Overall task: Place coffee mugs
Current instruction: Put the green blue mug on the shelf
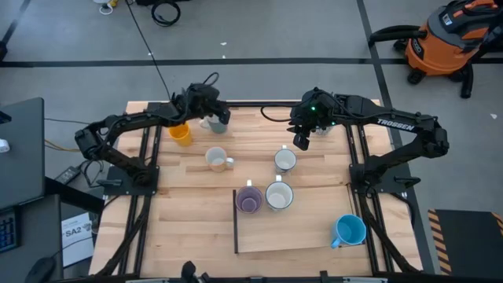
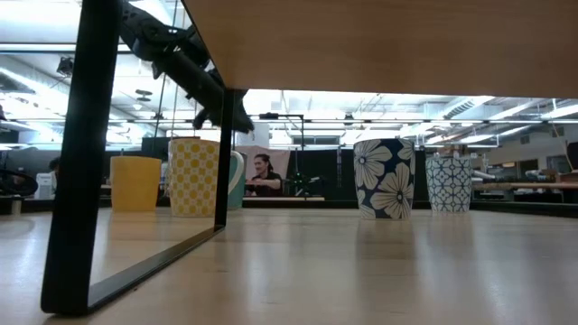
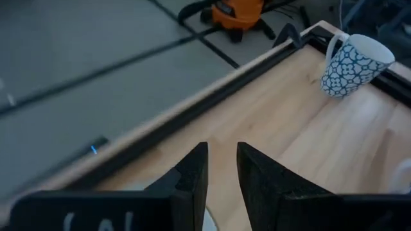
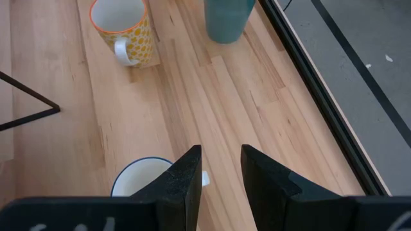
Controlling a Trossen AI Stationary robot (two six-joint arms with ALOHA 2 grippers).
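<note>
From above, the left gripper [image 1: 214,112] is hovering at the far edge of the wooden table [image 1: 196,228], right over a teal mug [image 1: 218,123], with an orange mug [image 1: 181,134] just to its left; this arm is the nearer one to that pair. The right gripper [image 1: 302,141] is hanging just beyond a white mug [image 1: 284,159]. A purple mug [image 1: 250,199] and another white one [image 1: 278,195] are sitting on the near board, a blue mug [image 1: 349,230] at the near right. At table height, mugs are standing upright in a row. The left wrist is showing its fingers [image 3: 192,179] narrowly parted, nothing between them, a patterned mug [image 3: 350,64] far off. The right wrist's fingers [image 4: 183,183] are standing slightly apart and empty above a blue-rimmed mug [image 4: 138,179].
</note>
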